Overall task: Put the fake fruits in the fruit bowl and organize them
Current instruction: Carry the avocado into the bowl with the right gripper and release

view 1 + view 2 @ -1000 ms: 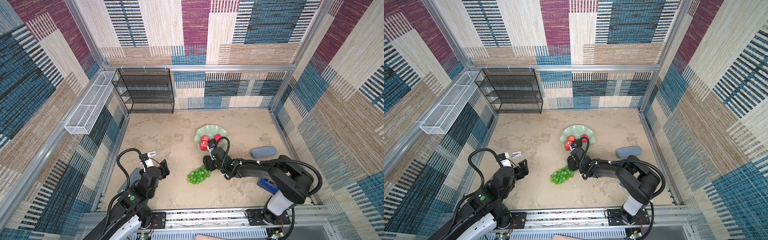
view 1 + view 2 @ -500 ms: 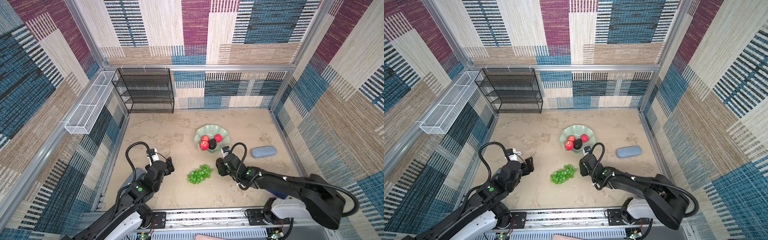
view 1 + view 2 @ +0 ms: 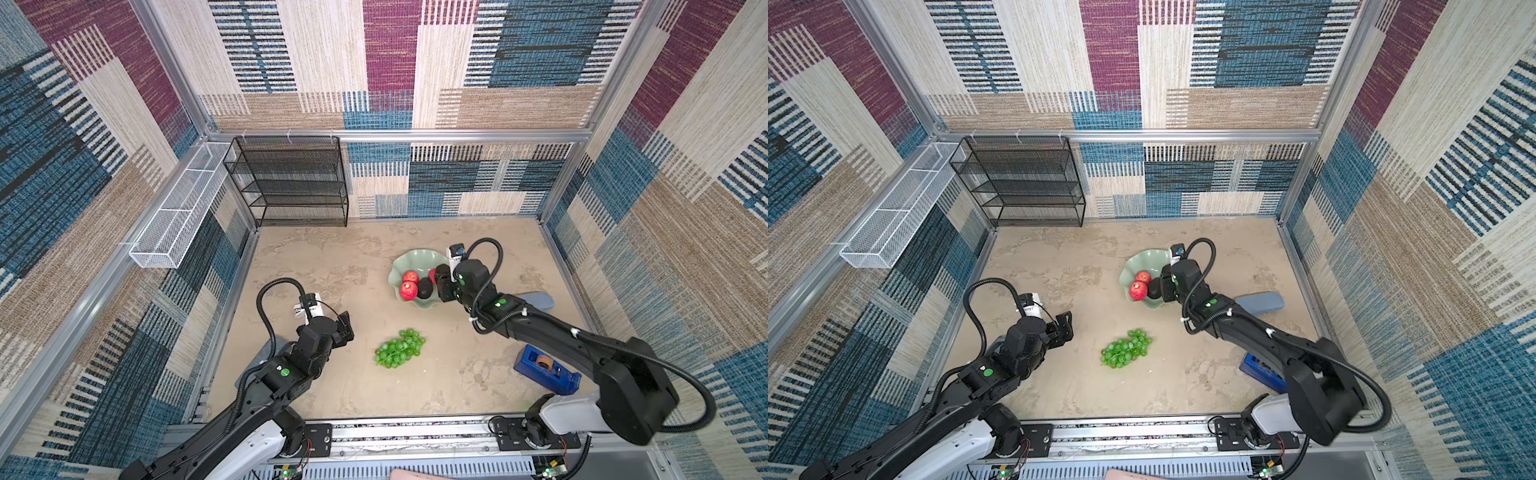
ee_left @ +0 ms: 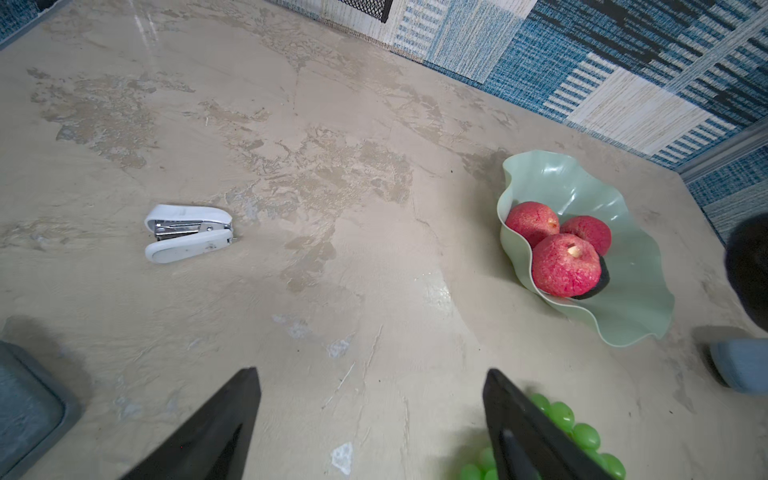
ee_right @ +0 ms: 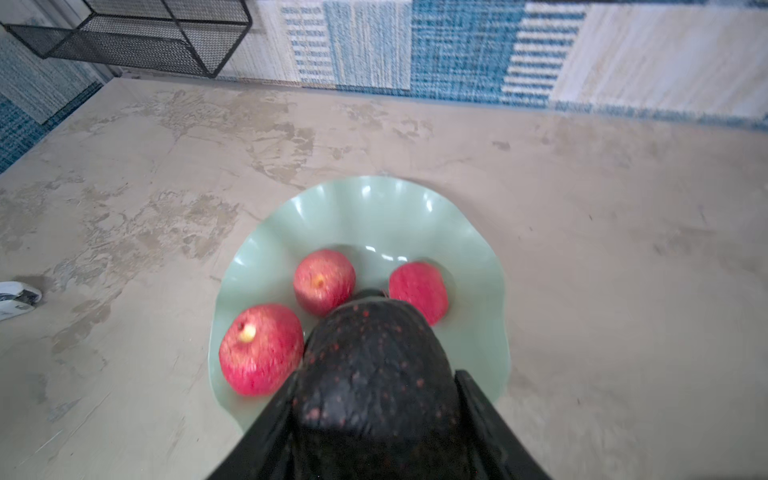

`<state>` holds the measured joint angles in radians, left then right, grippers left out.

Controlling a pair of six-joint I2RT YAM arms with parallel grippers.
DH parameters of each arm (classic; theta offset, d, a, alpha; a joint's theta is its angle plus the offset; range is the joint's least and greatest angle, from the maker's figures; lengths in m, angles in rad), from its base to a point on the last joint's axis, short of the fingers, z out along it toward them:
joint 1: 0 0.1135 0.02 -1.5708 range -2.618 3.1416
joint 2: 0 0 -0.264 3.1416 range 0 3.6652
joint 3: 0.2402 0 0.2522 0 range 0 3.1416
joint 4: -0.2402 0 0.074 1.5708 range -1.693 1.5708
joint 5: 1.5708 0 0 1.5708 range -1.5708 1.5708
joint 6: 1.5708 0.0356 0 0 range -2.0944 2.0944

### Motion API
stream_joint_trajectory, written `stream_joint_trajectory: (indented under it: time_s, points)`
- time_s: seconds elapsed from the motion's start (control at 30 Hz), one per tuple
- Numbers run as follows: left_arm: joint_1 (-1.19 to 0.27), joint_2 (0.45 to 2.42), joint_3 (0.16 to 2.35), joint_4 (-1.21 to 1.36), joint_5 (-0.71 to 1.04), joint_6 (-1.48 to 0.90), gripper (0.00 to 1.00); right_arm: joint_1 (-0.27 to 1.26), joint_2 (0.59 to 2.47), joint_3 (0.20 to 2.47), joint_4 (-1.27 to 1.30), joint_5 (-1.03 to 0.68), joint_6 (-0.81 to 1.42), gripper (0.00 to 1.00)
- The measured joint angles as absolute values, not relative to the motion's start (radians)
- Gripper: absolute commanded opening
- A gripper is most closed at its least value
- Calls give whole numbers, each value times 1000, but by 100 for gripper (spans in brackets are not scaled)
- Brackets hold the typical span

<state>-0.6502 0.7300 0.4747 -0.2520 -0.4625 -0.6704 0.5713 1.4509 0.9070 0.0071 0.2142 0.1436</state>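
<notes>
**Avocado gripped over the bowl rim; grapes on the open table**

The right gripper (image 5: 376,376) is shown clamped on a blackish, rough-skinned, red-flecked avocado (image 5: 374,340). The fruit is carried above the near edge of the pale mint-green glossy bowl with a wavy scalloped rim (image 5: 361,195). Three small red apples (image 5: 324,280) are seen inside the bowl, with a second avocado (image 3: 424,288) lodged among them. The bunch of translucent green grapes (image 3: 400,348) is seen on the mottled beige tabletop (image 3: 332,257), apart from the bowl and nearer the front rail (image 3: 415,432). The left gripper (image 4: 370,370) is held above the table with its fingers (image 4: 224,415) spread wide and nothing between them.

Edges and room. The table is enclosed by woven patchwork walls (image 3: 457,183) at the left, back and right. A broad bare stretch of tabletop is found between the black wire shelf rack (image 3: 291,183) at the back wall and the bowl. The right margin is narrowed by a grey-blue oblong case (image 3: 542,300), partly covered by the right arm (image 3: 540,328), and by a blue tape dispenser (image 3: 544,368) nearer the front.

Views compared. The held avocado is resolved only in the right wrist view; in both top views it is masked by the right arm. A small white stapler (image 4: 189,232) is shown by both wrist views but cannot be made out in the top views.
</notes>
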Motion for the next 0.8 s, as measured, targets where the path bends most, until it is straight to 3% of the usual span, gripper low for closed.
stream_joint_trajectory:
  time_s: [0.23, 0.43, 0.53, 0.7, 0.8]
  points:
    - [-648, 669, 476, -281, -461, -669, 88, 525, 1786, 1156, 121, 182, -111, 50]
    - [-646, 638, 481, -319, -456, -665, 88, 518, 1926, 1242, 147, 134, -288, 53]
    - [-644, 625, 476, -330, -456, -666, 88, 516, 1965, 1256, 155, 123, -339, 59]
    - [-644, 622, 473, -338, -457, -665, 88, 515, 2001, 1267, 159, 113, -371, 79]
    - [-644, 627, 474, -337, -456, -664, 88, 513, 2002, 1275, 159, 109, -370, 86]
